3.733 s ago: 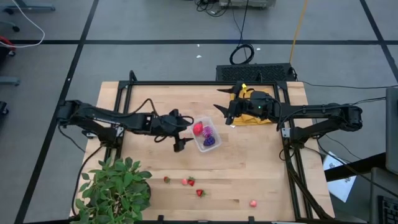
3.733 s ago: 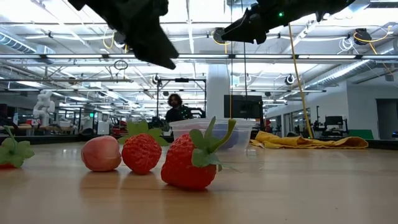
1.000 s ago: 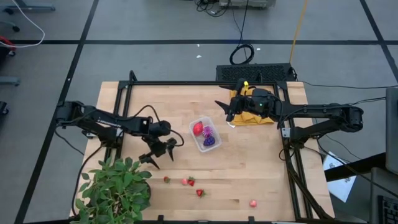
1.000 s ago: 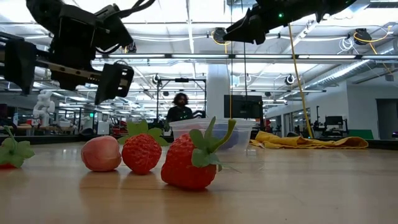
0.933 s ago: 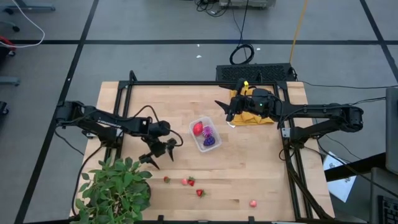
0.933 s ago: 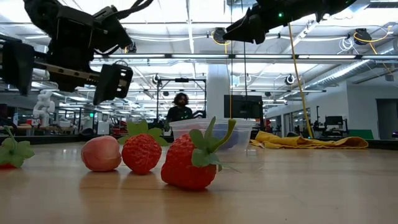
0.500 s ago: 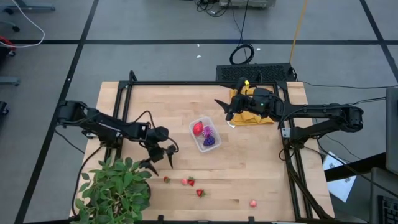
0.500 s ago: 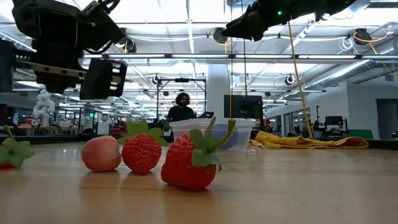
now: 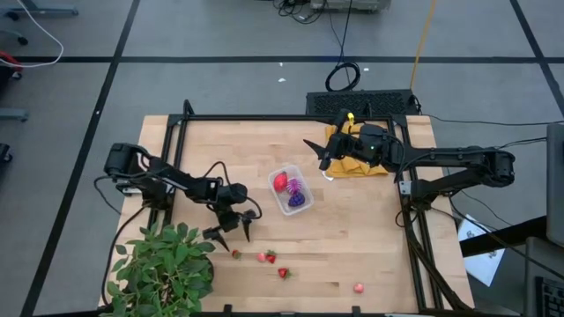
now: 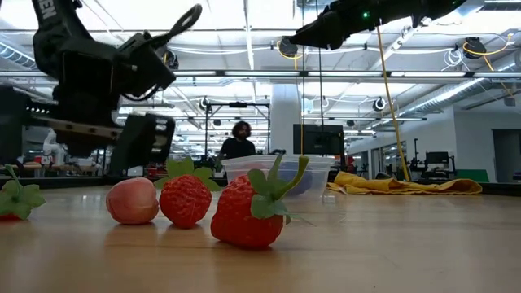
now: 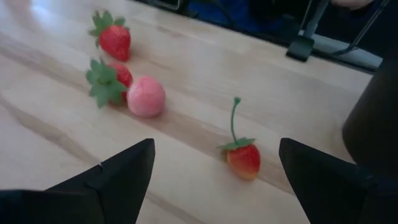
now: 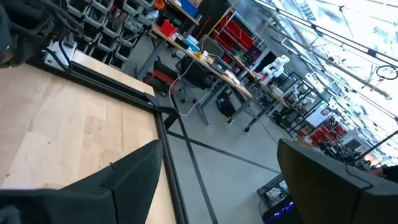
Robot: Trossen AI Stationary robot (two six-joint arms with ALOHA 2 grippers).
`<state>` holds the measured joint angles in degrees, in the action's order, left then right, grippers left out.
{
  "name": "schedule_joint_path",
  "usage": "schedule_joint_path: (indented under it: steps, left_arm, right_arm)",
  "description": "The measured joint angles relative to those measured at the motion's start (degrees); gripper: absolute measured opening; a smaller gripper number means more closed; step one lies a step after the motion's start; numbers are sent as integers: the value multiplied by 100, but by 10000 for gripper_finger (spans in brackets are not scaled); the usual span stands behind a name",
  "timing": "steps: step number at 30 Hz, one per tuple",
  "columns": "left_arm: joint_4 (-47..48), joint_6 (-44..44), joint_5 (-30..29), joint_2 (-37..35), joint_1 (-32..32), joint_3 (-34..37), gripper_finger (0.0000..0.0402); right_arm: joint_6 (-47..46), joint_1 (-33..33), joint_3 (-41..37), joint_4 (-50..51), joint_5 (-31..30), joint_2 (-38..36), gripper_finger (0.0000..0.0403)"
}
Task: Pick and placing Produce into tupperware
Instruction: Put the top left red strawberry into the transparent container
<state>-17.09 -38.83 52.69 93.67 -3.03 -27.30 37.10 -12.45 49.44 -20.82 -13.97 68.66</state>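
The clear tupperware (image 9: 291, 189) stands mid-table with a red strawberry and a purple fruit inside it. Loose produce lies toward the near edge: a small stemmed strawberry (image 9: 235, 254) (image 11: 242, 158), a pink ball (image 11: 146, 96), two strawberries (image 9: 270, 257) (image 9: 284, 273) and a pink piece (image 9: 359, 287). My left gripper (image 9: 231, 232) (image 11: 214, 171) hovers open just above and short of the small stemmed strawberry, one finger to either side, touching nothing. My right gripper (image 9: 315, 154) hangs open, high over the far right of the table, with nothing between its fingers.
A green leafy potted plant (image 9: 163, 269) stands at the near left corner, close beside my left arm. A mustard-yellow cloth (image 9: 361, 158) lies at the far right under my right arm. A black frame (image 9: 264, 117) borders the table. A person shows far behind in the low view.
My left gripper has sunk and gone toward the table's near edge, from beside the tupperware down toward the small stemmed strawberry; it has stayed open. The produce has not moved.
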Motion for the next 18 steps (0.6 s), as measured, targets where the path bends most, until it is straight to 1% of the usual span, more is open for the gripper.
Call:
schedule_joint_path:
  steps: [4, 8, 18]
  left_arm:
    - [-144, -164, 138, 166, -28, 2, 351]
    - [-125, -274, 123, 243, -55, 9, 351]
    - [-107, -555, 232, 249, -117, 10, 351]
  right_arm:
    - [-2, 0, 0, -7, -1, 0, 307]
    - [-46, 0, -1, -8, -1, 0, 307]
    - [-92, 0, -1, -17, -1, 0, 307]
